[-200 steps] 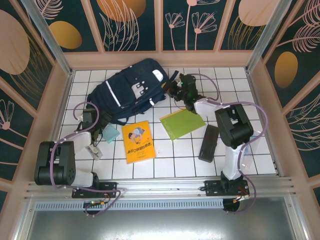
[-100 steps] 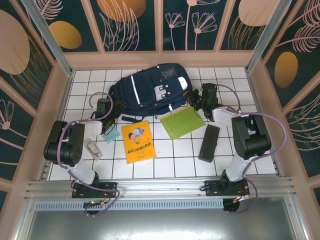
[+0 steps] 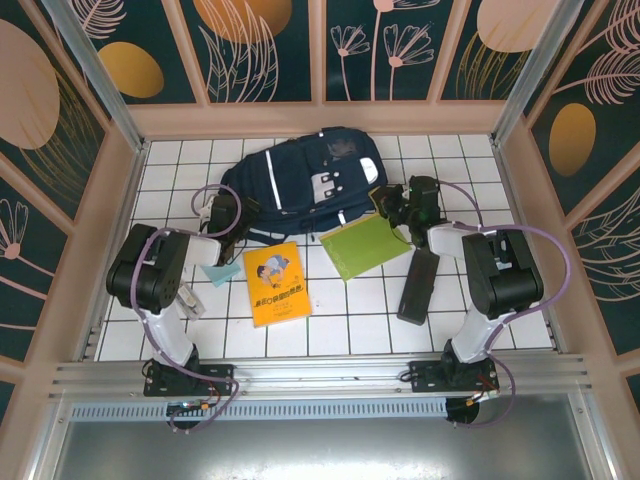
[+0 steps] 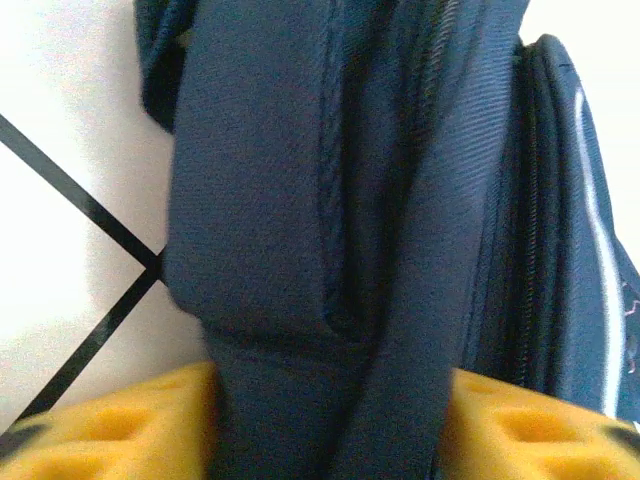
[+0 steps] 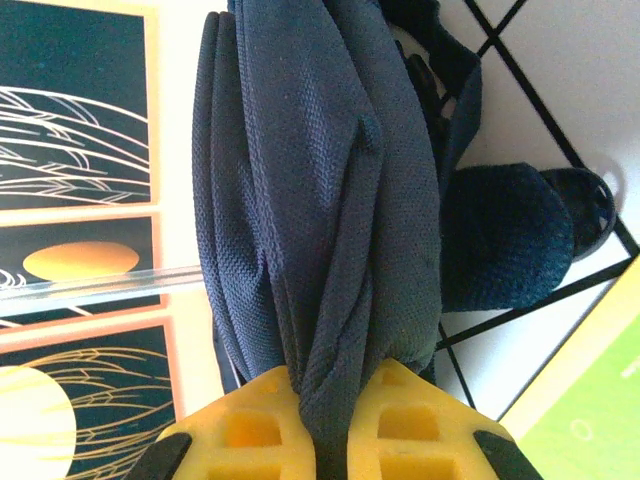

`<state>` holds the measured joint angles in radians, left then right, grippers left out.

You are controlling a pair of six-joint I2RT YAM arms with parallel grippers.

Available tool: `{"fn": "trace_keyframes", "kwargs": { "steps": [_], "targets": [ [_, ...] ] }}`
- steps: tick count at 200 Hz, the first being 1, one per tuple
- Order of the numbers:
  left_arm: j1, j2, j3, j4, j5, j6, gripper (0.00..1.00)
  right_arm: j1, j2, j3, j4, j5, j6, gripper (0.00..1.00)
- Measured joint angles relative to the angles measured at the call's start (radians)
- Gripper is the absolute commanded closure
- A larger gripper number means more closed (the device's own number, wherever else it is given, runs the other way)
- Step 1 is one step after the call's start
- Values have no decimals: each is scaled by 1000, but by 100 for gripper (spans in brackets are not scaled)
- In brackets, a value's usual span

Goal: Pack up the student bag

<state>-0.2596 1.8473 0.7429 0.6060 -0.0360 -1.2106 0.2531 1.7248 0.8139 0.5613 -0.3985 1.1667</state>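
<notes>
The student bag (image 3: 300, 175), navy with white stripes, lies flat across the back of the tiled table. My left gripper (image 3: 228, 212) is at its lower left end. In the left wrist view a thick fold of the bag's fabric (image 4: 300, 200) fills the gap between the yellow fingers (image 4: 130, 420), and the left gripper (image 4: 330, 430) is open around it. My right gripper (image 3: 393, 205) is at the bag's right end. In the right wrist view it (image 5: 335, 430) pinches a bunched fold of the bag (image 5: 300, 200) tightly between its pads (image 5: 250, 430).
A yellow book (image 3: 275, 283), a green folder (image 3: 365, 245) and a black case (image 3: 418, 285) lie in front of the bag. A light-blue item (image 3: 220, 268) and a small white item (image 3: 187, 298) lie near the left arm. Wooden walls ring the table.
The bag has swung round and shifted right, pulled by the right gripper. The left arm has reached forward to the bag's left end and its jaws are open around the fabric.
</notes>
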Motion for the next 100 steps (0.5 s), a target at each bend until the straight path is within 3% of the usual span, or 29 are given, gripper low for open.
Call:
{"fn": "trace_keyframes", "kwargs": {
  "steps": [13, 26, 33, 47, 54, 71, 100],
  "targets": [
    [-6, 13, 6, 16, 9, -14, 100, -1, 0, -2, 3, 1, 2, 100],
    [-6, 12, 9, 28, 22, -29, 100, -6, 0, -2, 4, 5, 0, 91],
    [-6, 12, 11, 30, 29, -43, 100, -9, 0, -2, 3, 8, 0, 80],
    [-8, 2, 11, 28, 39, -76, 100, -11, 0, -2, 0, 8, 0, 46],
    [-10, -7, 11, 25, 39, -95, 100, -11, 0, -2, 1, 7, 4, 37],
    [-27, -37, 16, 2, 34, -141, 100, -2, 4, -2, 2, 12, 6, 29],
    [-61, -78, 40, -14, 12, -230, 100, 34, 46, -2, 24, 35, 17, 26]
  ]
}}
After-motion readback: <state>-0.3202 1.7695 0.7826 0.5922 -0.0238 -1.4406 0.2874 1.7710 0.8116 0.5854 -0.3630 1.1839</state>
